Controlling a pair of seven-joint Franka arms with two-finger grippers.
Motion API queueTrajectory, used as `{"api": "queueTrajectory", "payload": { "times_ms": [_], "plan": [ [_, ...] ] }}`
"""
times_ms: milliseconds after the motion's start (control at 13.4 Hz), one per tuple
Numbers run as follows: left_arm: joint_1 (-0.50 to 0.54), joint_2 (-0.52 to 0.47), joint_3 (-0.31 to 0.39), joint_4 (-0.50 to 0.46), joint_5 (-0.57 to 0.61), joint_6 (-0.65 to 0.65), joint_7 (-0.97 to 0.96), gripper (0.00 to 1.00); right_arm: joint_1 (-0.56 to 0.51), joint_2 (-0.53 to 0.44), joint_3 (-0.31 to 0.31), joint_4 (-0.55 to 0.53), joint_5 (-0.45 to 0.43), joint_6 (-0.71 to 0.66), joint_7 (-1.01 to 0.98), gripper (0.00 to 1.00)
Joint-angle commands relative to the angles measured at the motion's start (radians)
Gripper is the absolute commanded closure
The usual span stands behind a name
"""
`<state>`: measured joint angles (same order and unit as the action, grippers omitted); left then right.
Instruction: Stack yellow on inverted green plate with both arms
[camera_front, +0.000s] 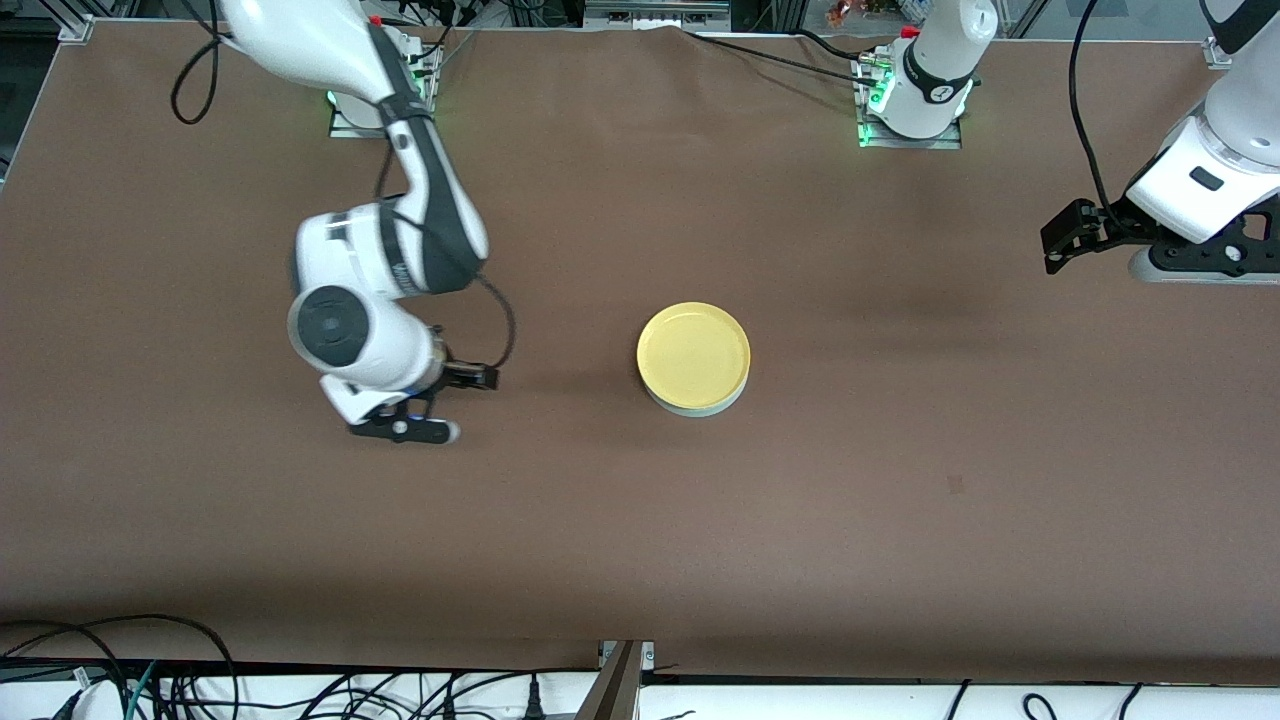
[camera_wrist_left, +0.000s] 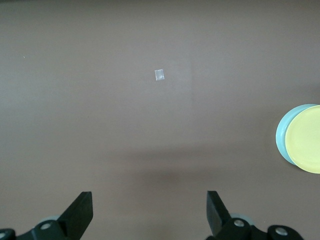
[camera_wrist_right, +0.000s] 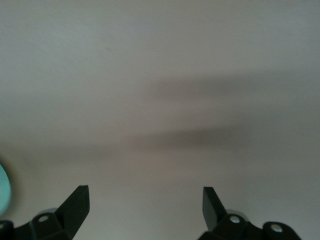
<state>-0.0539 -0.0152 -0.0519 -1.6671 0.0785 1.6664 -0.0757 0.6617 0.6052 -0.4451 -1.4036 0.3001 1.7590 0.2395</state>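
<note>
Green plate (camera_front: 700, 408) lies upside down mid-table with the yellow plate (camera_front: 693, 356) resting on it rim up, so the stack looks finished. Right gripper (camera_front: 440, 400), fingers spread and empty, hovers over bare table (camera_front: 900, 550) well apart from the stack. Left gripper (camera_front: 1062, 238), likewise spread and empty, waits at its own end, the plates well clear of its fingertips (camera_wrist_left: 82, 207).
</note>
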Motion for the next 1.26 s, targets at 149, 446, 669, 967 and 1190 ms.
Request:
{"api": "queueTrajectory", "payload": {
  "times_ms": [149,446,669,967,1190],
  "plan": [
    [-0.003,-0.002,0.001,0.021,0.024,-0.03,-0.016,0.0,-0.121,-0.045,-0.053,0.087,-0.013,-0.205,-0.213,0.0],
    [0.002,-0.003,0.003,0.023,0.024,-0.03,-0.013,0.0,-0.296,-0.178,0.038,0.069,-0.131,-0.298,-0.212,0.0],
    [0.002,0.0,0.003,0.029,0.024,-0.034,-0.012,0.0,-0.416,-0.299,0.192,0.043,-0.249,-0.34,-0.2,0.0],
    [-0.003,-0.002,0.001,0.03,0.027,-0.034,0.003,0.0,-0.554,-0.525,0.281,-0.098,-0.282,-0.337,-0.204,0.0],
    [-0.007,0.0,0.0,0.032,0.026,-0.036,-0.009,0.0,-0.573,-0.6,0.287,-0.113,-0.32,-0.338,-0.212,0.0]
  ]
}}
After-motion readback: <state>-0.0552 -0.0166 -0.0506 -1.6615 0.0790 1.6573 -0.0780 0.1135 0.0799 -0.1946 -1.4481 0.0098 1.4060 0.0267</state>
